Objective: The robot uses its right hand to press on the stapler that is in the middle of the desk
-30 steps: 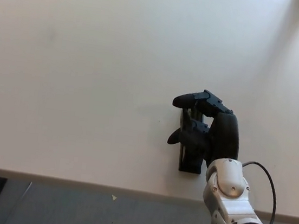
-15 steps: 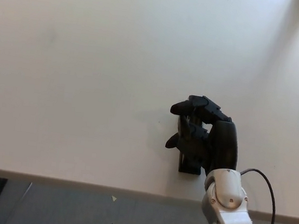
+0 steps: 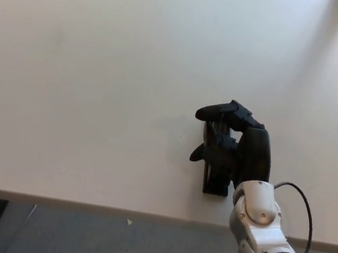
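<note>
Since half a second ago, right hand has lifted slightly: fingers sit higher in the picture and reach further from the palm, back near where they were a second ago. Stapler has not shifted.

Stapler is black, lying on the white bench near the front edge, right of centre in the head view, long axis running roughly away from the robot. Only its near end and a strip of its left side show; the rest is covered by the hand.

Right hand is over the stapler, palm down, knuckles up. Two fingers curl forward and to picture left above the stapler's far end; thumb pokes out to the left lower down, beside the stapler body. Fingers are bent but apart, not clenched, not wrapped around the stapler. Whether the palm touches the stapler top cannot be told from this angle.

White wrist and forearm come in from the bottom right, with a thin black cable looping off the wrist over the bench edge.

Left hand is out of view.
</note>
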{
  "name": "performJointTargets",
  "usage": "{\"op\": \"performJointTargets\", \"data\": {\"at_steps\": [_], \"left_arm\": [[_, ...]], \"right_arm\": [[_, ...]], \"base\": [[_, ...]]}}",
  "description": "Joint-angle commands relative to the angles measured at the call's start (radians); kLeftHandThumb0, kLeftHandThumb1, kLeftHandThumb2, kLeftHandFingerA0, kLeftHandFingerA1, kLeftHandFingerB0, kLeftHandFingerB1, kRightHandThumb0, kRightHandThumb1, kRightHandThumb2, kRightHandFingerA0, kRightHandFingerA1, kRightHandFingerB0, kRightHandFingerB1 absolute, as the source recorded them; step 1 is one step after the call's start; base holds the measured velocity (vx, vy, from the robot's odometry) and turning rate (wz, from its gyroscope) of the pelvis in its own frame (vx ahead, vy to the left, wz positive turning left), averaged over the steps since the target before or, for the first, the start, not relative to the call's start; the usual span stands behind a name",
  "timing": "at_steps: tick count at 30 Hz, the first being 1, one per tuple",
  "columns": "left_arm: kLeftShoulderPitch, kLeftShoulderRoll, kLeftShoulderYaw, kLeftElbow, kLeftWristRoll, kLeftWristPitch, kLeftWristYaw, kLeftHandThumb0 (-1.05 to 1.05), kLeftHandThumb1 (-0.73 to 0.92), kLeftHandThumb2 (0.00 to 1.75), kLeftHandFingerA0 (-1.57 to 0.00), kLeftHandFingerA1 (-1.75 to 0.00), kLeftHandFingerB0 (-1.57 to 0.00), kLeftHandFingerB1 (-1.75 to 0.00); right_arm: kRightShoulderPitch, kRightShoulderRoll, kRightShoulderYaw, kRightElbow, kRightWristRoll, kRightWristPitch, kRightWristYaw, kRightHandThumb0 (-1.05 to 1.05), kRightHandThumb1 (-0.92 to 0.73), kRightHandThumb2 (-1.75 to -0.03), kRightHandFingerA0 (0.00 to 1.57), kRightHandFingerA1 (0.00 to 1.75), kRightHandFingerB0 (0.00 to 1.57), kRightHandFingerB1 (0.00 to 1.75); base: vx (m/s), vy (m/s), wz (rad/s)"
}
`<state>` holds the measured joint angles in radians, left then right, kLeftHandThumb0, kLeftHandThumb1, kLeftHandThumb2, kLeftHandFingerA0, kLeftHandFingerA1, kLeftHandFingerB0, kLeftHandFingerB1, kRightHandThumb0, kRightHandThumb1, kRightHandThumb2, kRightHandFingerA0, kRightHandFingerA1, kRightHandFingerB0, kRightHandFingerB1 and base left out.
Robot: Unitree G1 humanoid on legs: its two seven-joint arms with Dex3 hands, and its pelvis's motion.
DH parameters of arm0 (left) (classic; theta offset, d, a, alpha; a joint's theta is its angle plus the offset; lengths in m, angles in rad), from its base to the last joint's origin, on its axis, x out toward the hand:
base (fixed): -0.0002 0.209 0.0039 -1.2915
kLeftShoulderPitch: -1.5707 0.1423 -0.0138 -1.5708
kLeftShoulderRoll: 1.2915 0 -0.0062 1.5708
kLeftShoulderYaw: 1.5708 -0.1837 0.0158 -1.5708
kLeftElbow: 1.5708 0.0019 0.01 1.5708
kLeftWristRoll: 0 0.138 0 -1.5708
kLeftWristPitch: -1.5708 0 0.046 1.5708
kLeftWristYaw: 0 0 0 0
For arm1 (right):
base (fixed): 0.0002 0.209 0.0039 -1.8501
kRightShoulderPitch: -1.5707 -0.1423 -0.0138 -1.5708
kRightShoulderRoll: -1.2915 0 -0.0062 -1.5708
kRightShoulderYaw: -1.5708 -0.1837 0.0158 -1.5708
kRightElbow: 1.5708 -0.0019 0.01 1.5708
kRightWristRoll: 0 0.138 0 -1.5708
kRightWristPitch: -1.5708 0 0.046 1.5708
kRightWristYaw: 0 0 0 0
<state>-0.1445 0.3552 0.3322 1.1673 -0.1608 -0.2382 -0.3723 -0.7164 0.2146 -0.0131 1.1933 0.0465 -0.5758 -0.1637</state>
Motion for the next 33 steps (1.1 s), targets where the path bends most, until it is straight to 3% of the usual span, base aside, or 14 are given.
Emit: {"op": "performJointTargets", "data": {"at_steps": [1,3,7,10,14,15,22,23,27,29,32,33], "left_arm": [[-0.087,0.045,0.029,-0.014,-0.032,0.007,0.003,-0.56,0.92,0.86,0.0,-0.09,0.0,-0.17],[-0.108,0.047,0.027,-0.011,-0.024,0.001,0.011,-0.56,0.92,0.87,0.0,-0.1,0.0,-0.17],[-0.134,0.046,0.042,0.0,-0.034,0.019,0.017,-0.54,0.92,0.86,0.0,-0.13,-0.02,-0.19],[-0.147,0.049,0.037,0.001,-0.023,0.012,0.02,-0.54,0.91,0.87,0.0,-0.14,-0.02,-0.2],[-0.158,0.05,0.038,0.005,-0.022,0.009,0.012,-0.52,0.92,0.88,0.0,-0.12,-0.01,-0.19],[-0.158,0.052,0.037,0.007,-0.019,0.007,0.012,-0.55,0.9,0.92,0.0,-0.12,0.0,-0.19],[-0.164,0.052,0.032,0.008,-0.011,0.004,0.025,-0.52,0.92,0.88,0.0,-0.14,-0.02,-0.2],[-0.167,0.055,0.037,0.009,-0.019,0.019,0.015,-0.55,0.91,0.88,0.0,-0.12,-0.01,-0.18],[-0.169,0.058,0.032,0.009,-0.011,0.014,0.026,-0.52,0.92,0.89,0.0,-0.14,-0.02,-0.2],[-0.168,0.06,0.027,0.009,-0.005,0.012,0.027,-0.52,0.92,0.89,0.0,-0.14,-0.02,-0.2],[-0.186,0.084,-0.003,0.015,0.03,0.072,0.063,-0.52,0.92,0.89,-0.01,-0.24,-0.04,-0.25],[-0.192,0.093,-0.011,0.016,0.037,0.087,0.064,-0.49,0.92,0.91,-0.01,-0.25,-0.04,-0.26]], "right_arm": [[-0.174,-0.016,-0.058,0.017,0.039,0.211,0.022,-0.09,-0.75,-0.81,1.16,1.24,0.74,1.14],[-0.249,-0.036,-0.087,-0.002,0.061,0.248,0.031,-0.17,-0.75,-0.78,1.19,1.2,0.78,1.11],[-0.362,-0.075,-0.122,-0.048,0.076,0.248,0.039,-0.12,-0.75,-0.78,1.23,1.12,0.78,1.13],[-0.413,-0.104,-0.138,-0.081,0.078,0.236,0.061,-0.1,-0.71,-0.87,1.25,1.14,0.81,1.12],[-0.458,-0.152,-0.152,-0.136,0.068,0.243,0.068,-0.14,-0.76,-0.75,1.23,1.22,0.77,1.16],[-0.461,-0.169,-0.16,-0.165,0.072,0.257,0.072,-0.12,-0.73,-0.82,1.19,1.24,0.8,1.09],[-0.394,-0.286,-0.204,-0.358,0.085,0.313,0.115,-0.1,-0.77,-0.78,1.26,1.17,0.73,1.14],[-0.365,-0.322,-0.207,-0.423,0.077,0.322,0.116,-0.08,-0.79,-0.74,1.22,1.3,0.73,1.17],[-0.258,-0.449,-0.281,-0.588,0.145,0.38,0.181,-0.02,-0.76,-0.86,1.2,1.34,0.8,1.07],[-0.236,-0.474,-0.308,-0.609,0.178,0.4,0.211,-0.02,-0.76,-0.86,1.2,1.34,0.8,1.07],[-0.172,-0.603,-0.398,-0.535,0.212,0.344,0.277,0.04,-0.79,-0.85,1.19,1.34,0.75,1.16],[-0.152,-0.632,-0.422,-0.529,0.219,0.346,0.279,0.04,-0.77,-0.86,1.21,1.29,0.76,1.1]], "base": [[0.0,0.0,0.0],[0.0,0.0,0.0],[0.0,0.0,0.0],[0.0,0.0,0.0],[0.0,0.0,0.0],[0.0,0.0,0.0],[0.0,0.0,0.0],[0.0,0.0,0.0],[0.0,0.0,0.0],[0.0,0.0,0.0],[0.0,0.0,0.0],[0.0,0.0,0.0]]}}
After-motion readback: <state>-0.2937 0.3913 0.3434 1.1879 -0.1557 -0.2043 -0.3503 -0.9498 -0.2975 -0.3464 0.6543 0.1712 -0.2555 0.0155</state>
